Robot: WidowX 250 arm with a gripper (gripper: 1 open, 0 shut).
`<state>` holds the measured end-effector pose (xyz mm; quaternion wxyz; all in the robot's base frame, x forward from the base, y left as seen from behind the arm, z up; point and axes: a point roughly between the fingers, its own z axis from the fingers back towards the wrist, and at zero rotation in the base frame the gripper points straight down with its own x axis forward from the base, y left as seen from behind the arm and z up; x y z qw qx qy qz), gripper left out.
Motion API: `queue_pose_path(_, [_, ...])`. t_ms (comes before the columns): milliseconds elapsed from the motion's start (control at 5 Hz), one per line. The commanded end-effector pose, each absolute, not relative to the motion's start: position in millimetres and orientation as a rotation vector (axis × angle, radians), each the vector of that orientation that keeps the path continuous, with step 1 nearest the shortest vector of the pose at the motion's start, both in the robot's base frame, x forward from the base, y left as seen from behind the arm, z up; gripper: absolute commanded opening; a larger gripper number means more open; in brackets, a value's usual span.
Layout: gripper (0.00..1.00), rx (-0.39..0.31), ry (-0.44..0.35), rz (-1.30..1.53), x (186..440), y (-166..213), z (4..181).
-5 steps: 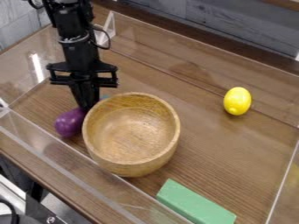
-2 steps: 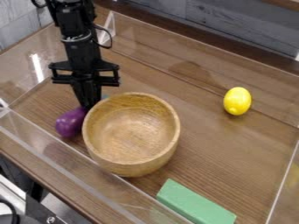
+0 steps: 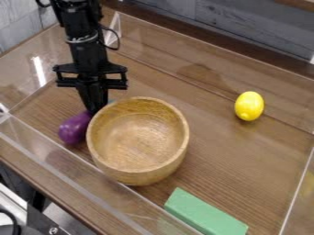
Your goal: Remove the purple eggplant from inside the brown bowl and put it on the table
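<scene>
The purple eggplant [image 3: 72,129] lies on the table [image 3: 185,78], just left of the brown bowl [image 3: 138,139] and touching its outer wall. The bowl's inside is bare wood. My gripper [image 3: 88,110] points straight down from the black arm. Its two dark fingers are pressed together on the eggplant's upper end, between the eggplant and the bowl's rim. The fingertips hide the eggplant's stem end.
A yellow lemon [image 3: 249,106] sits on the table to the right. A green rectangular block [image 3: 204,214] lies near the front edge. Clear acrylic walls [image 3: 43,151] border the tabletop on the left and front, close to the eggplant.
</scene>
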<state>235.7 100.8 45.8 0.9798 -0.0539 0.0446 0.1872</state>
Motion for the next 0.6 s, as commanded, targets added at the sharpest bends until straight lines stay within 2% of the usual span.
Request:
queue_pose_path(0, [0.00,-0.100,0.062,0.377,243.7,101.2,51.5])
queue_pose_path(400, [0.00,-0.103,0.069,0.383,244.6,99.7,49.9])
